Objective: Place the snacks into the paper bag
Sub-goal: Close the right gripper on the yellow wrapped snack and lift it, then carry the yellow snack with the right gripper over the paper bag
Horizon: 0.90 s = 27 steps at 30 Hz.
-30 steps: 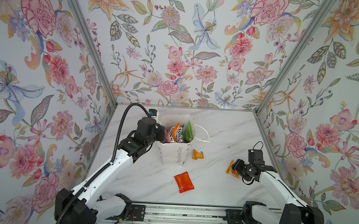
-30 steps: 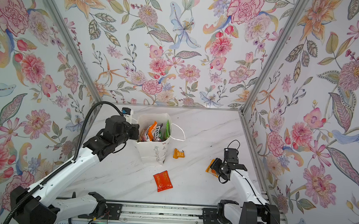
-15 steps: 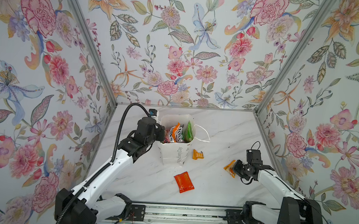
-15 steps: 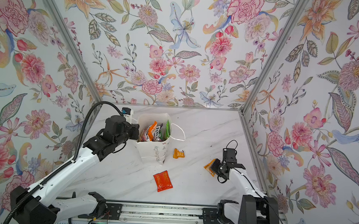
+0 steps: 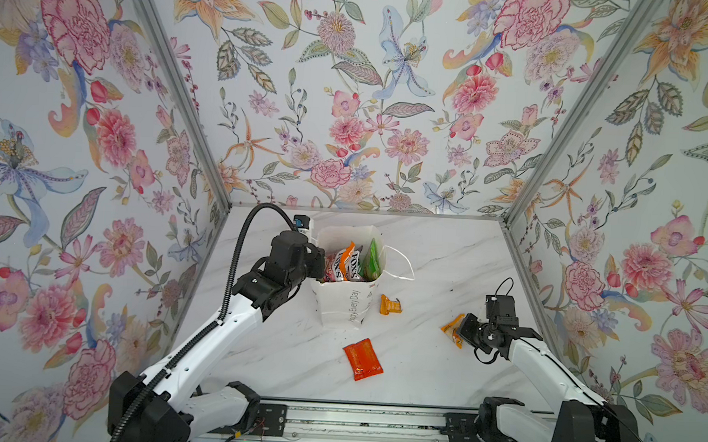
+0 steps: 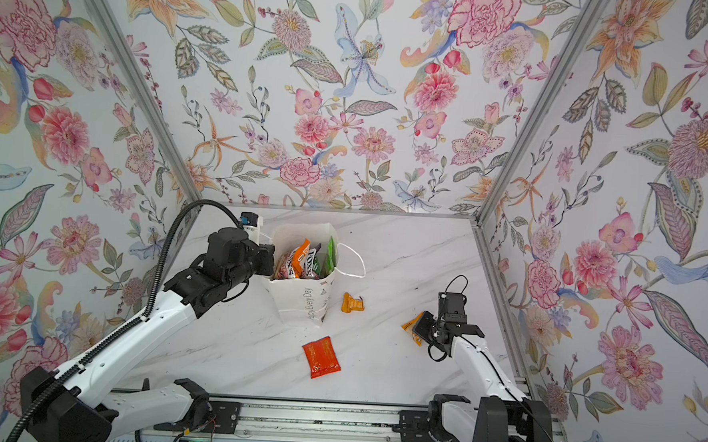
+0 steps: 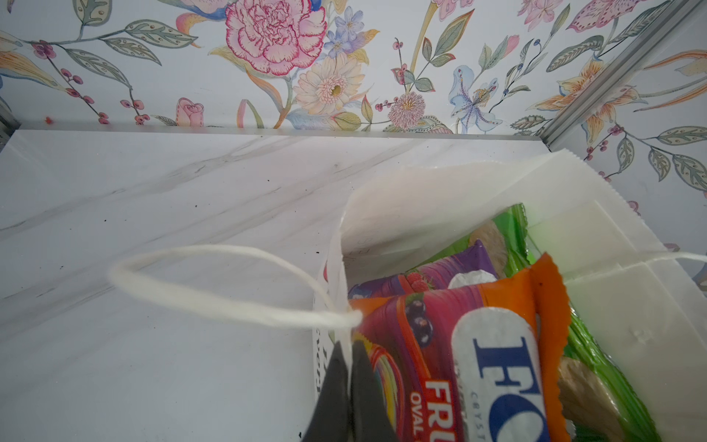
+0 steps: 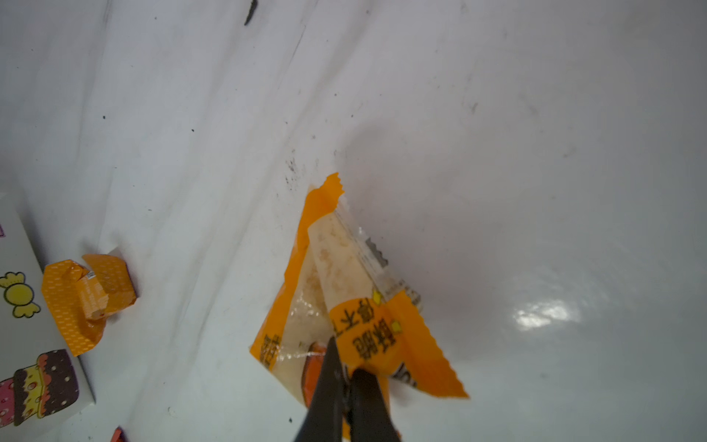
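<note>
Your right hand point(image 8: 346, 377) is clamped on an orange-edged sachet point(image 8: 344, 298) at the right of the worktop point(image 5: 446, 252). Your left hand point(image 7: 350, 356) pinches the rim of the paper bag point(image 5: 345, 309), upright mid-worktop with candy packs point(image 5: 350, 263) inside; a folded orange sachet point(image 5: 390, 305) and a red sachet point(image 5: 362, 359) lie nearby.

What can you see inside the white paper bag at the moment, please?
Inside the paper bag stand an orange FOX'S bag, a purple packet next to it and a green packet. Whatever lies beneath them is hidden by these packets and the bag's walls.
</note>
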{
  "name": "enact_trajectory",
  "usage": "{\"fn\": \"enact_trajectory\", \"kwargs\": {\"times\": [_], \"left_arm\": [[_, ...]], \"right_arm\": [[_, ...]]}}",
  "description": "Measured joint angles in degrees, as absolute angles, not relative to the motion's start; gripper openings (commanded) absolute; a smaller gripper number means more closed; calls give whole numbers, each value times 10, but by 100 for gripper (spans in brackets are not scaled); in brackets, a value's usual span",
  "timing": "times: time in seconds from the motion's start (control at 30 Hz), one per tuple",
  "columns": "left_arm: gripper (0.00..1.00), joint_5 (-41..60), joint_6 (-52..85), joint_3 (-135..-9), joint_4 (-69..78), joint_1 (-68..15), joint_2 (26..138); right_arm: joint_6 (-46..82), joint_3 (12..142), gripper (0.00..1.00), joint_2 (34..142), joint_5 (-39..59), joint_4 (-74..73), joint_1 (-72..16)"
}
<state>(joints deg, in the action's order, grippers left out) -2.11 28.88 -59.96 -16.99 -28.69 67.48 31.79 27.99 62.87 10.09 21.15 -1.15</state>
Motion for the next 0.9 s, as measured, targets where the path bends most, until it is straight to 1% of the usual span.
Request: {"fn": "enact_trajectory", "kwargs": {"times": [0.27,0.47,0.67,0.9], "left_arm": [[0,-20,289,-600,-170,-287,675],[0,-19,289,-600,-170,-287,675],[0,-17,289,-600,-170,-287,675],[0,-17,289,-600,-170,-287,675]], "right_arm": [[318,290,0,571,101,250,-25],[321,359,0,529,101,285,-39],[324,470,0,520,87,323,-85],[321,639,0,543,39,367,-185]]}}
